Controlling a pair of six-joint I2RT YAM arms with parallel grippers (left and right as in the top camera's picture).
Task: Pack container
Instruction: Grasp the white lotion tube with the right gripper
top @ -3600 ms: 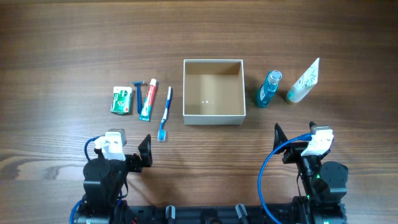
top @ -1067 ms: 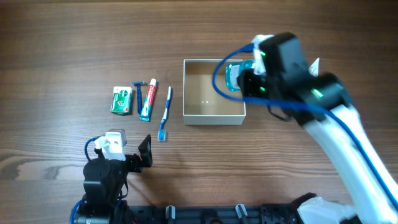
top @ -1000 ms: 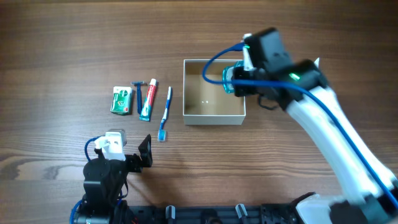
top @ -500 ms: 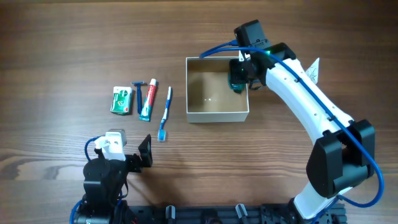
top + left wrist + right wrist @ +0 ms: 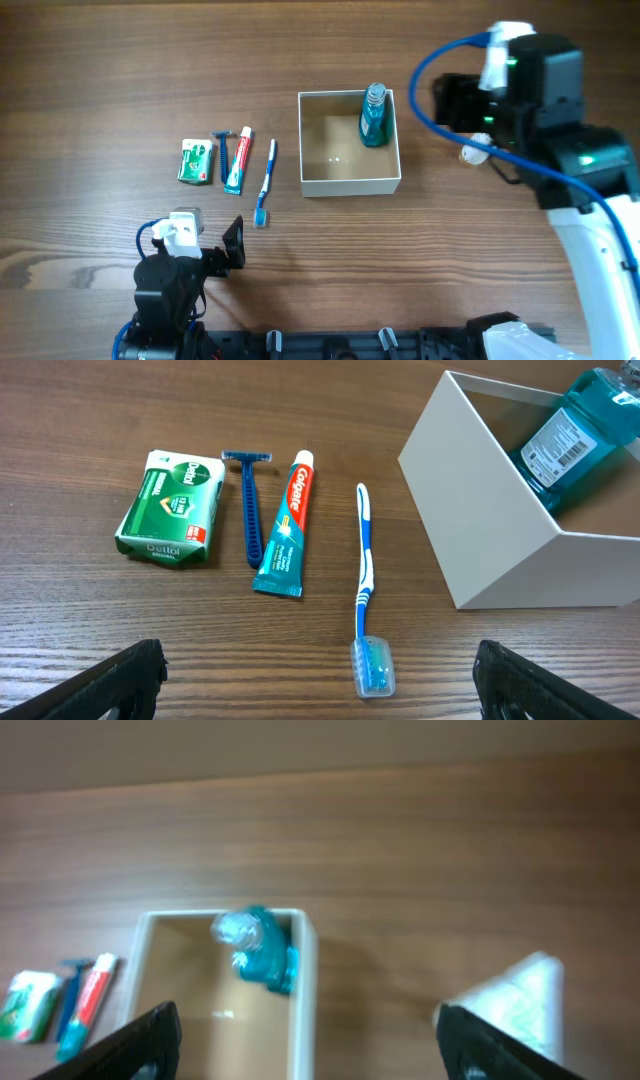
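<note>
Squarely mouth-up, square container (image 5: 350, 186), bottle (image 5: 374, 118) inside, cap up; left claw (image 5: 320, 652) and right claw (image 5: 305, 1014) wide-spread, empty.

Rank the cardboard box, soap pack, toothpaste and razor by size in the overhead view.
1. cardboard box, by far.
2. soap pack.
3. toothpaste.
4. razor, smallest.

**The container (image 5: 350, 186), open-topped and upright on the surface (image 5: 150, 60).**
We see a square, shallow cardboard box with white outer walls and a brown inside. It sits flat near the middle of the wooden surface. A teal bottle (image 5: 374, 116) rests in its far right corner, against the wall.
</note>
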